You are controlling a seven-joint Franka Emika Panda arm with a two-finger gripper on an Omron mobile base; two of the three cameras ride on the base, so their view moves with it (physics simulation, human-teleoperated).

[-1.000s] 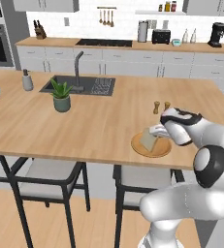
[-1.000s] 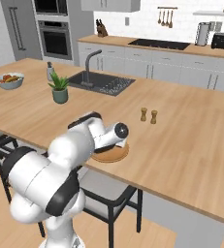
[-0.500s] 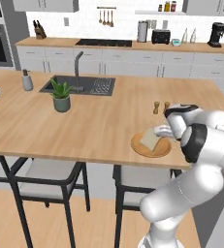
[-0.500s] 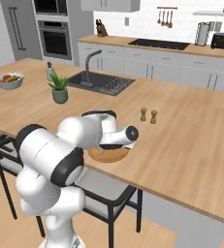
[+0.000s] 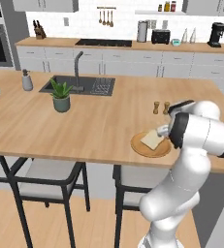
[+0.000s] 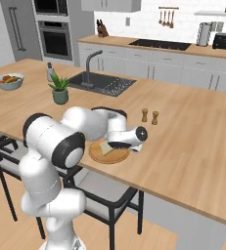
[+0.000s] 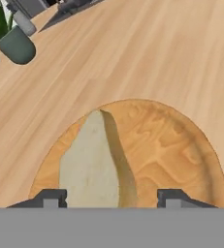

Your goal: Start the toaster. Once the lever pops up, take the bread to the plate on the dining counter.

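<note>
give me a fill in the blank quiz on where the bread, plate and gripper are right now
1. The bread lies on the round orange-brown ____.
2. The plate sits on the light-wood dining ____, near its front edge.
3. The gripper hangs over the bread with its jaws ____, one fingertip on each side of the slice.
4. The two small shakers stand ____ the plate, not on it.

Missing words: plate; counter; open; beside

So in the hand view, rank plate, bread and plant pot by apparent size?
1. plate
2. bread
3. plant pot, though it sits farther from the camera, so its true size is unsure.
</note>
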